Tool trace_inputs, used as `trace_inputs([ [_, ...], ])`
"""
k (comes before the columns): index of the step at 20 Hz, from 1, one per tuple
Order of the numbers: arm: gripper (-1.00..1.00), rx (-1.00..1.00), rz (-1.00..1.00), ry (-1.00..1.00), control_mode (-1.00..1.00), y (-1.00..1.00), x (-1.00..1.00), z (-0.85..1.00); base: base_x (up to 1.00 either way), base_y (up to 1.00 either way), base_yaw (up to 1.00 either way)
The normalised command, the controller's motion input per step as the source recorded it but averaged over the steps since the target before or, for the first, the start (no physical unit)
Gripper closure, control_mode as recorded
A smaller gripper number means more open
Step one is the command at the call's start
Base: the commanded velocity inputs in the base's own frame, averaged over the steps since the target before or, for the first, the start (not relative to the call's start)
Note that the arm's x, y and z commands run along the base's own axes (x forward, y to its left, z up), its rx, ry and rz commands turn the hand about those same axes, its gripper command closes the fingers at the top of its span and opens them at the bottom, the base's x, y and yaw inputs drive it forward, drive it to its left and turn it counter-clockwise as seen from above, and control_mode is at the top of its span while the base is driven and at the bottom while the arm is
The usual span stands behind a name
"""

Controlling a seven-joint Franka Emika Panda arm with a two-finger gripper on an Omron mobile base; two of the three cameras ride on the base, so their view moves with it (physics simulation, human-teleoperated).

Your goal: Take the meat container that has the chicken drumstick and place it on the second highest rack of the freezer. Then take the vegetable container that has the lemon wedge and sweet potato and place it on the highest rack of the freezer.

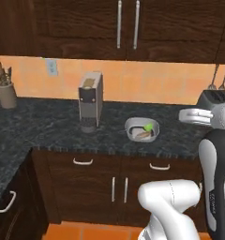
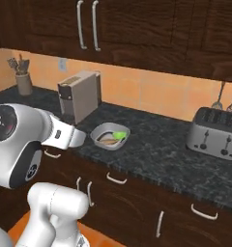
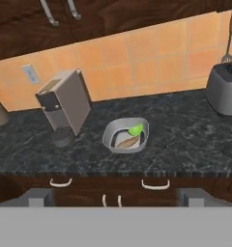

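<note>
The container (image 1: 142, 129) rests on the dark speckled counter (image 1: 44, 126), near the front edge and just right of the coffee machine (image 1: 90, 101), apart from it. It is a shallow grey tub with rounded corners; inside lie a green wedge (image 1: 146, 127) toward the back right and a pale brown item beside it, too small to identify with certainty. In the right base view the container (image 2: 109, 136) sits between the coffee machine (image 2: 79, 96) and the toaster (image 2: 216, 134), much nearer the machine and well apart from the toaster. In the hand view the container (image 3: 126, 135) is close to centre, with the coffee machine (image 3: 65, 105) tilted at left and the toaster (image 3: 224, 89) at the right edge. The gripper (image 3: 115, 198) is held back from the counter, off the front edge, well above the drawer handles (image 3: 155, 184); its fingertips (image 3: 39, 197) stand wide apart at the bottom of the hand view with nothing between them. A utensil holder (image 1: 6, 89) stands at the far left of the counter against the orange tiled wall (image 1: 133, 79), which carries an outlet (image 1: 51, 67). Dark wood cabinets (image 1: 109, 26) hang above.
</note>
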Motion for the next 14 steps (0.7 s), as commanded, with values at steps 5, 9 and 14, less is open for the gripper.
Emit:
trace_inputs([
  [5,-1.0,0.0,0.0,0.0,1.0,0.0,0.0,0.0,0.54,0.7,-0.51],
  [9,-1.0,0.0,0.0,0.0,1.0,0.0,0.0,0.0,0.96,0.13,-0.2],
  [14,-1.0,0.0,0.0,0.0,1.0,0.0,0.0,0.0,0.3,0.0,0.0],
])
